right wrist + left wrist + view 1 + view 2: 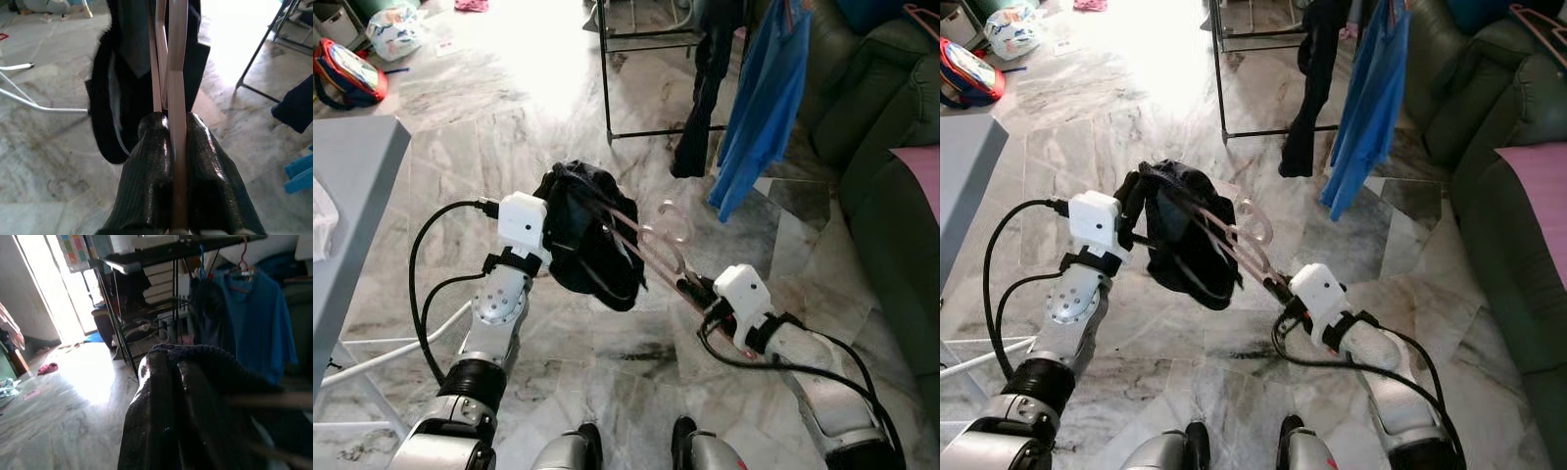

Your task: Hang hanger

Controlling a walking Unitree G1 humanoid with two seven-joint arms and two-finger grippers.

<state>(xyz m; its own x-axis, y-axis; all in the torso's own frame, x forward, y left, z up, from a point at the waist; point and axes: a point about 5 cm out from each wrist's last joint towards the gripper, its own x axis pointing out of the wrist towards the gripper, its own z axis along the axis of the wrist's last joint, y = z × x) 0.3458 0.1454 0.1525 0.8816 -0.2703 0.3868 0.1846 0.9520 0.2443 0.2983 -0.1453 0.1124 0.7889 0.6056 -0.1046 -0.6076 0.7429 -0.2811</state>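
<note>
Left eye view: The right hand [690, 286] sits right of centre in the lower half of the frame, its fingers pressed together on the lower bar of a pale pink hanger [651, 250]. The hanger runs up and to the left from the hand, with its hook [671, 220] near mid-frame. A black garment [587, 235] is draped on the hanger's far end, at centre frame. The left hand [558, 235] is just left of centre, against the garment; its fingers are hidden by the cloth, so whether they are spread or together cannot be told. A grey tabletop [357, 186] occupies the left edge. A black clothes rack [607, 78] stands at top centre, with a blue shirt [764, 108] and a dark garment [705, 88] hanging from it. A green sofa [881, 127] fills the right side.

Right eye view: The same scene, shifted leftward. The marble floor [1136, 108] is brightly lit at the top.

Left wrist view: The black garment covers the lower centre and right. The blue shirt hangs on a red hanger [242, 259] at upper right, under the rack's top rail.

Right wrist view: Both black fingers [146, 176] meet at lower centre, clamped flat on the hanger's bar, which runs straight up into the black garment at the top of the frame.
</note>
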